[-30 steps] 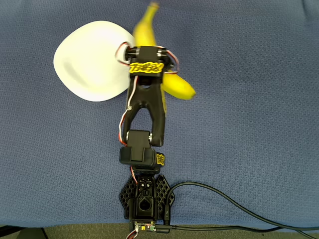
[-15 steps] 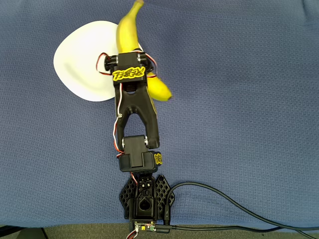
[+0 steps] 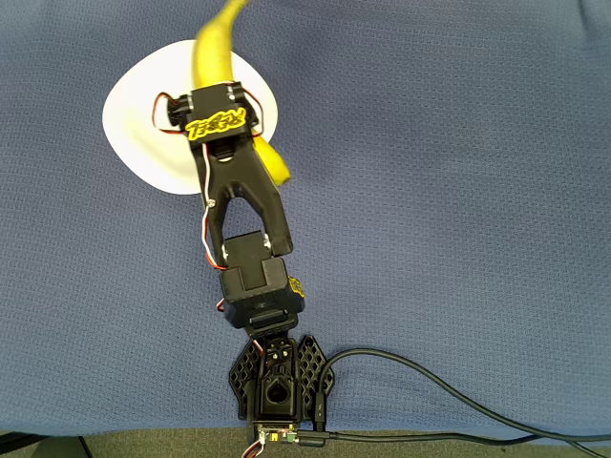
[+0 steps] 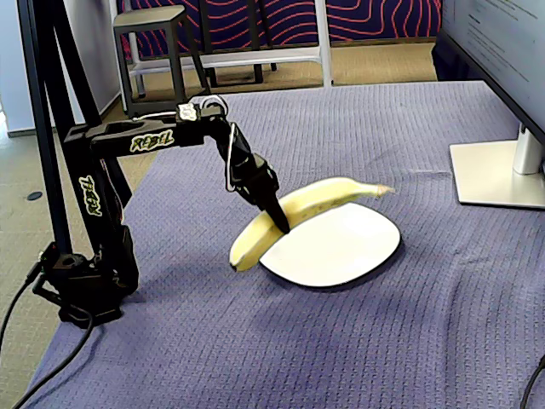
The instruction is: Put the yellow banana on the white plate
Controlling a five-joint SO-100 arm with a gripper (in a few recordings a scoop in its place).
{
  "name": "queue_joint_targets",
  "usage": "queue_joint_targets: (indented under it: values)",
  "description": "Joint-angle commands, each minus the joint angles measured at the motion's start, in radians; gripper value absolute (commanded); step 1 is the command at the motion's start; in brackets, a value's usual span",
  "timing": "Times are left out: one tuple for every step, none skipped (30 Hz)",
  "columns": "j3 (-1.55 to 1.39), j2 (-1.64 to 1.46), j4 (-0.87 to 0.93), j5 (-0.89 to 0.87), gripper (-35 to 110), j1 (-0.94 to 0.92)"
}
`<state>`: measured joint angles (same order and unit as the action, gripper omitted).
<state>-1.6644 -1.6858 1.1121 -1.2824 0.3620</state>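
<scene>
Shifted left since a second ago, yellow banana (image 4: 308, 208) now over white plate (image 4: 358, 249), gripped mid-length by black end effector (image 4: 278, 218), above blue-clothed counter (image 4: 409, 341).

Black SO-100 arm (image 4: 153, 136) w/ yellow lettering: upper link roughly horizontal in fixed view, wrist pitched down. Two-finger black gripper (image 4: 278, 220) clamped on the curved yellow banana (image 4: 311, 204) near mid-length, held off the cloth. Overhead: arm (image 3: 234, 181) angled up-left from base, gripper hidden under wrist.
</scene>
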Motion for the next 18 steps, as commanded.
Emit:
queue_joint_targets:
  values:
    - [0.11,-0.074,0.0,-0.011,0,0.046]
    - [0.11,-0.077,-0.008,-0.009,0,0.051]
    - [0.109,-0.081,-0.02,-0.006,0,0.055]
    - [0.101,-0.087,-0.038,0.0,0,0.06]
    - [0.094,-0.097,-0.058,0.005,0,0.064]
    - [0.089,-0.103,-0.072,0.009,0,0.071]
    - [0.087,-0.104,-0.081,0.011,0,0.078]
    - [0.087,-0.106,-0.087,0.009,0,0.086]
    - [0.086,-0.106,-0.094,0.003,0,0.092]
    - [0.084,-0.106,-0.1,-0.006,0,0.098]
    - [0.081,-0.106,-0.103,-0.009,0,0.106]
    - [0.078,-0.103,-0.103,-0.011,0,0.11]
    - [0.077,-0.098,-0.104,-0.011,0,0.115]
    - [0.077,-0.089,-0.104,-0.011,0,0.118]
    - [0.077,-0.078,-0.107,-0.011,0,0.118]
    - [0.077,-0.066,-0.112,-0.012,0,0.118]
    - [0.083,-0.052,-0.114,-0.014,0,0.118]
    - [0.089,-0.043,-0.114,-0.015,0,0.12]
